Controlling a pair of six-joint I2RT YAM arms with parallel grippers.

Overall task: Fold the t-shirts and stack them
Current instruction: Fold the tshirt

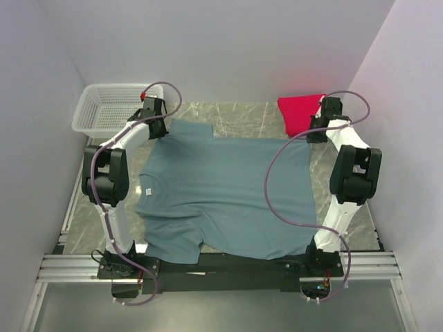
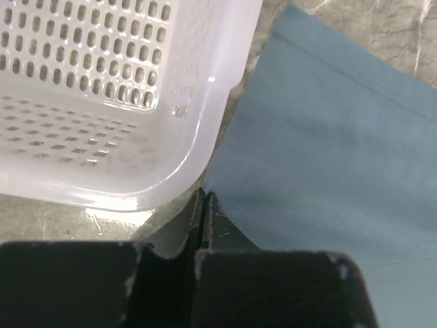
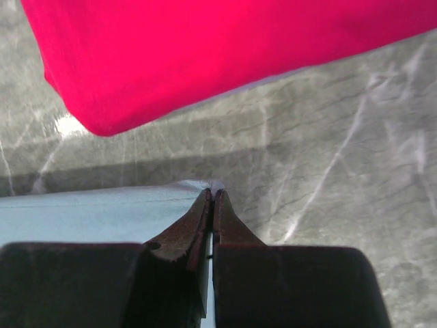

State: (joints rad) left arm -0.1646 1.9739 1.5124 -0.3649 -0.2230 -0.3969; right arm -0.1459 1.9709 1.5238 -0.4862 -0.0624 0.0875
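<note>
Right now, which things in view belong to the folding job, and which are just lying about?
Job:
teal-blue t-shirt, spread flat
crimson-pink t-shirt, folded, far right

Lying about:
white mesh basket, far left corner

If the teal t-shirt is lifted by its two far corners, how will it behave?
Probably floppy: the teal t-shirt lies flat with soft wrinkles, so its middle would sag. Likely light, being thin cloth. It may drag across the marble table rather than lift cleanly.
</note>
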